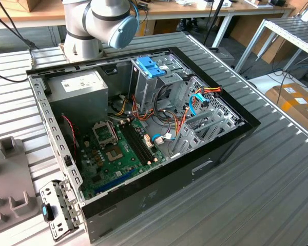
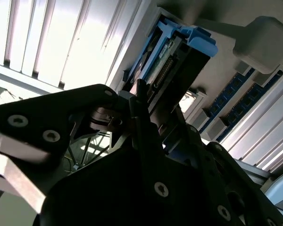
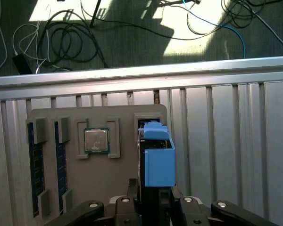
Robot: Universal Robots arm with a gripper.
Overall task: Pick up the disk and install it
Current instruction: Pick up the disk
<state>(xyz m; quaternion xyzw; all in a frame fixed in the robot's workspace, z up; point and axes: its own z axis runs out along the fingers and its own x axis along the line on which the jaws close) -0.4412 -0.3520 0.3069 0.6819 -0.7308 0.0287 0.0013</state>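
Fingers (image 3: 131, 189) narrowly parted, clamping disk (image 3: 158, 162) — blue rail showing.

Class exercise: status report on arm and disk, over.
Hand at the rectangular metal disk with blue plastic side rails, grip unconfirmed. Disk stands on edge in the grey tray. Square silver processor chip beside it, apart.

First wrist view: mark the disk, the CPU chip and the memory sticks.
disk (image 3: 159, 165): first wrist view, its blue plastic rail.
CPU chip (image 3: 96, 140): first wrist view, middle of its metal lid.
memory sticks (image 3: 36, 172): first wrist view, blue board of one stick.
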